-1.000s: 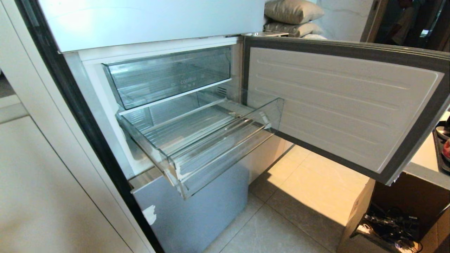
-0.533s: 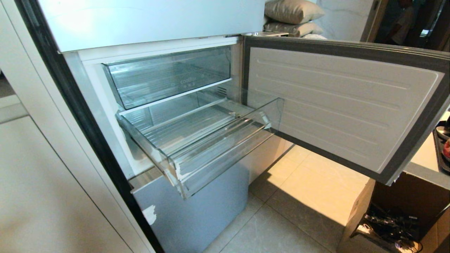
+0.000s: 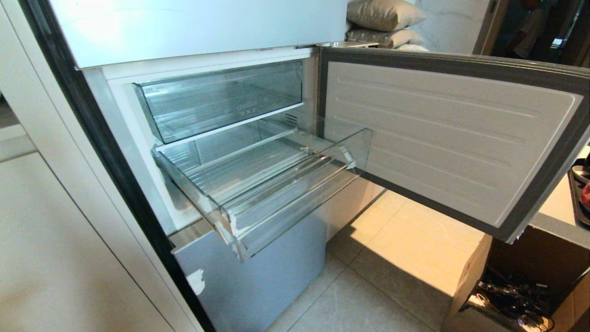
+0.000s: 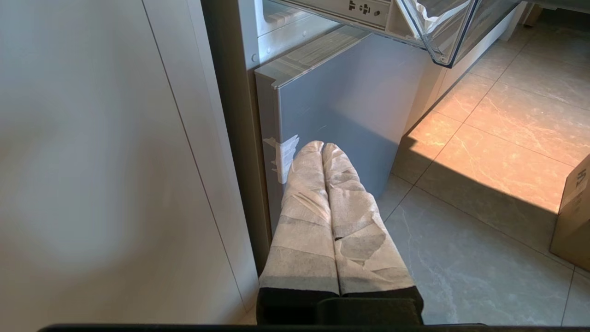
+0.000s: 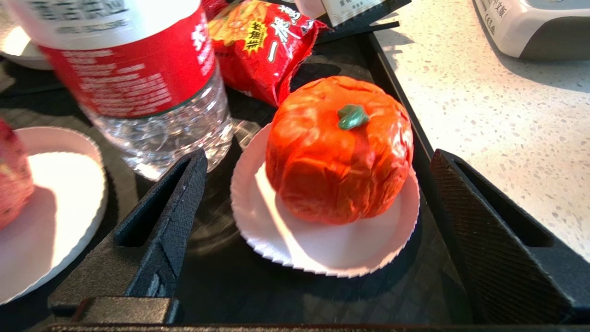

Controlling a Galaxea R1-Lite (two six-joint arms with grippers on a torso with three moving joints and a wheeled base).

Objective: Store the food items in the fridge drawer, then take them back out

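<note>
Right end effector (image 5: 318,203) gaped wide around the red fruit (image 5: 339,150) — presumably to grasp it for the pulled-out fridge drawer (image 3: 276,184).

Reds on the black tray, pale greys and clear plastic at the fridge

On my right wrist feed I see an orange-red wrinkled fruit (image 5: 339,150) with a green stem cap on a white scallop-edged paper plate (image 5: 322,244), a red-and-white labelled clear bottle (image 5: 138,69), a red snack bag (image 5: 265,44) with yellow print, the black tray (image 5: 258,286) and a white speckled counter (image 5: 498,106); from the head I get the clear ribbed fridge drawer (image 3: 295,193), a white door liner (image 3: 442,138) edged grey, and beige-and-grey floor tiles (image 3: 392,276); my left gripper (image 4: 322,147) shows fingers wrapped in greyish-white tape.
</note>
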